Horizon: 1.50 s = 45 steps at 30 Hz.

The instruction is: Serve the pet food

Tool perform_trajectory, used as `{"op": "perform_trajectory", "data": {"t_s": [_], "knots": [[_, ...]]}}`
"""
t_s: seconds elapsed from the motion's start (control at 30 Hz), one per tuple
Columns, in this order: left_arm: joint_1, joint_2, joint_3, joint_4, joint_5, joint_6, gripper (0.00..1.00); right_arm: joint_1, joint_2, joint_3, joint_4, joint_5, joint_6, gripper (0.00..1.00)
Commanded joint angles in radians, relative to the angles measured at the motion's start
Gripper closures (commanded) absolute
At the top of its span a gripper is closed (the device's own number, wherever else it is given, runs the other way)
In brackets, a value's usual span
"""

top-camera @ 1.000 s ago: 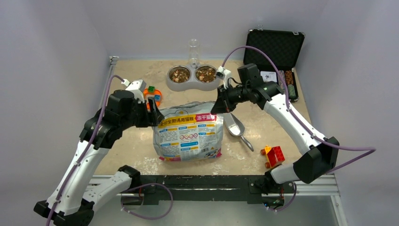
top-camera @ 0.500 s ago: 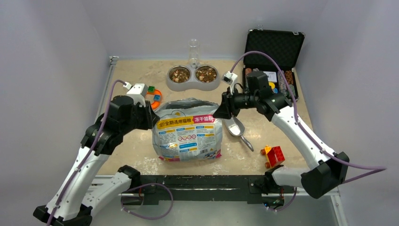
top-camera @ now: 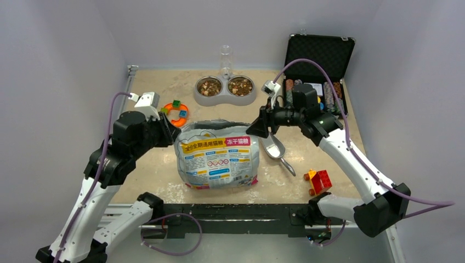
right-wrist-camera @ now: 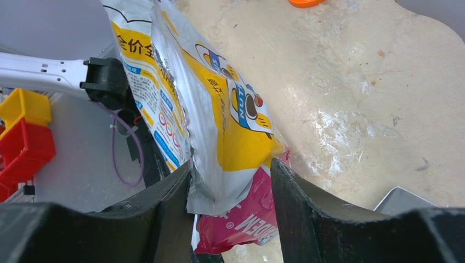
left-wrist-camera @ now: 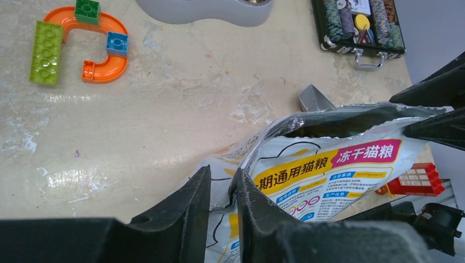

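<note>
Left pincer (left-wrist-camera: 224, 176) has barely moved since the earlier frame; jaws narrow, nipping the bag's (top-camera: 219, 159) left top corner. Right pincer (right-wrist-camera: 231, 167) has opened wide, with the right corner loose between its fingers. Bag lies mid-tabletop (top-camera: 153, 164), mouth agape. Kibble (top-camera: 209, 86) fills the double bowl (top-camera: 225, 99), far centre.

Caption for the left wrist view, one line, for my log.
Left gripper grips the edge of the open foil bag; toy blocks and chip case lie beyond.

Pale walls (top-camera: 66, 55); a seemingly marbled beige table (top-camera: 159, 164).
</note>
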Motion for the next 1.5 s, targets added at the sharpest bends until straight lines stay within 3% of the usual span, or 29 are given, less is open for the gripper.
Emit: {"op": "perform_trajectory", "data": {"t_s": [0.0, 0.03, 0.2, 0.27, 0.3, 0.43, 0.57, 0.63, 0.8, 0.87, 1.03, 1.2, 1.47], "knots": [[0.005, 0.039, 0.077, -0.053, -0.062, -0.006, 0.76, -0.003, -0.027, 0.017, 0.04, 0.053, 0.018, 0.49], [0.005, 0.039, 0.081, -0.063, -0.071, -0.003, 0.79, -0.004, -0.034, 0.013, 0.044, 0.061, 0.018, 0.51], [0.005, 0.007, 0.076, -0.063, -0.092, 0.001, 0.98, -0.004, -0.051, 0.005, 0.02, 0.099, 0.029, 0.83], [0.005, -0.005, 0.078, -0.077, -0.116, 0.004, 1.0, -0.013, -0.084, -0.031, 0.043, 0.158, 0.053, 1.0], [0.005, -0.012, 0.076, -0.084, -0.129, 0.009, 1.0, -0.025, -0.102, -0.053, 0.058, 0.166, 0.065, 1.0], [0.005, -0.034, 0.069, -0.072, -0.054, 0.082, 0.97, -0.09, -0.124, -0.085, 0.081, 0.039, 0.068, 1.0], [0.005, -0.012, 0.128, -0.035, 0.227, 0.157, 0.57, -0.088, -0.071, -0.008, -0.023, -0.104, -0.062, 1.0], [0.003, 0.027, 0.188, -0.028, 0.285, 0.184, 0.5, -0.088, -0.05, 0.02, -0.075, -0.124, -0.09, 1.0], [-0.017, 0.172, 0.303, 0.069, 0.351, 0.245, 0.49, -0.087, -0.062, 0.029, -0.088, -0.143, -0.098, 0.92], [-0.079, 0.226, 0.297, 0.15, 0.361, 0.287, 0.51, -0.087, -0.06, 0.039, -0.096, -0.139, -0.098, 0.9], [-0.266, 0.385, 0.335, 0.148, 0.287, 0.483, 0.53, -0.088, -0.06, 0.063, -0.136, -0.102, -0.121, 0.8], [-0.355, 0.402, 0.262, 0.227, 0.26, 0.628, 0.47, -0.088, -0.065, 0.076, -0.139, -0.072, -0.118, 0.76], [-0.532, 0.386, 0.104, 0.262, 0.141, 0.792, 0.46, -0.056, -0.101, 0.089, -0.155, 0.014, -0.121, 0.68]]}}
